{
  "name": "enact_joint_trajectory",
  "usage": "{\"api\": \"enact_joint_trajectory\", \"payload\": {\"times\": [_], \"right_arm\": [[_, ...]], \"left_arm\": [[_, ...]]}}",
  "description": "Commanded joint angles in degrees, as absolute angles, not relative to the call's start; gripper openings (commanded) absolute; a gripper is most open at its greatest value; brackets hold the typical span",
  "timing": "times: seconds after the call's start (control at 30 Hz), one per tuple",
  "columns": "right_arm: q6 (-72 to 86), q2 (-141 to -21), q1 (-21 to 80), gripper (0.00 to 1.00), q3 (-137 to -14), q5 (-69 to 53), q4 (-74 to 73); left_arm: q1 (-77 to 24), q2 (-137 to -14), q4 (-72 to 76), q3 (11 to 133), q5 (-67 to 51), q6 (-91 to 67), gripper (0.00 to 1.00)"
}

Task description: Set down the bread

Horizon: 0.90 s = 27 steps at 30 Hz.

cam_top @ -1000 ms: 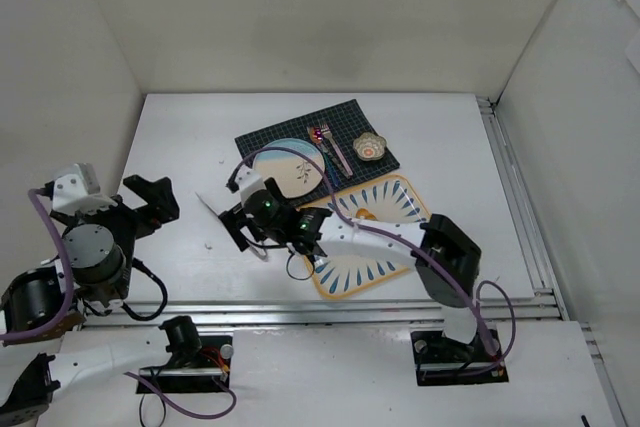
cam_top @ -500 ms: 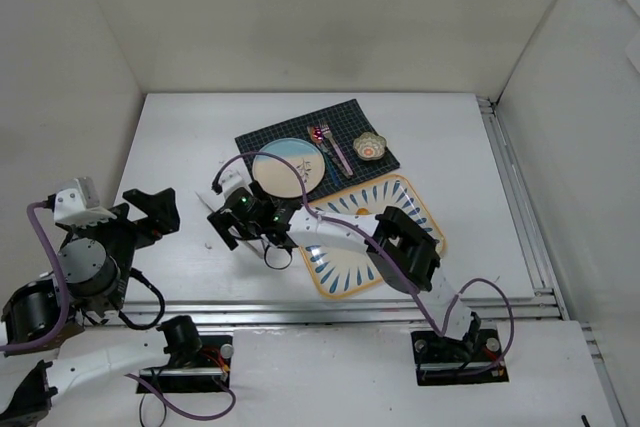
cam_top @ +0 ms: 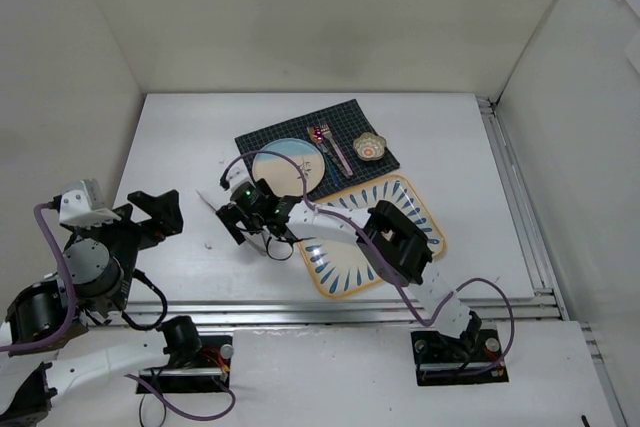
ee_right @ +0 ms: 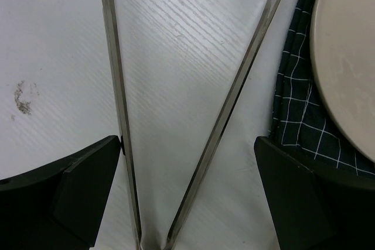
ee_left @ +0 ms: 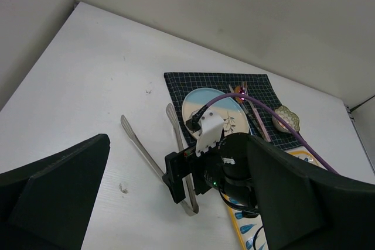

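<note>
The task is at an early stage. On the bench (cam_top: 180, 147) lie a striped oval tray (cam_top: 405, 192), a dark mat (cam_top: 340, 115) with a round plate (cam_top: 290, 162) on it, and a pair of tongs (ee_left: 140, 144) left of the mat. The bread is in no view now. I think it lies on the tray under the right arm (cam_top: 395, 242), but I cannot be sure.

The right pincer (ee_right: 187, 144) is low over the tongs with its fingers wide apart. Both blades of the tongs lie between the fingers, and neither finger is seen to press on them. The left pincer (ee_left: 176, 141) hangs back at the near left, also spread and holding nothing. So gripping the tongs, fetching the bread and setting it down, probably on the plate, are all not yet done.

Compared with half a second ago, the right pincer has shifted a little toward the mat. One second ago it was further toward the tray, and a small orange-brown spot showed on the tray.
</note>
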State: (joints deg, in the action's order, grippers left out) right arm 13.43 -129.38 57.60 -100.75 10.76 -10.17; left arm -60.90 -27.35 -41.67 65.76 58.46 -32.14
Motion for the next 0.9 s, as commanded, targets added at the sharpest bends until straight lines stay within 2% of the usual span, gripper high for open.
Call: {"api": "enact_joint_trajectory", "payload": {"times": [0.0,0.87], "right_arm": [[12.48,-128.85,57.48,0.98,-104.15,10.37,-8.17],[11.78,-134.73,57.57,0.98,-109.34,10.29,-9.84]], "left_arm": [[-60.82,-27.69,-37.53,65.48,58.18,-30.59,0.99],[-60.82,-25.75,-36.03,64.25,57.31,-29.71,0.99]]}}
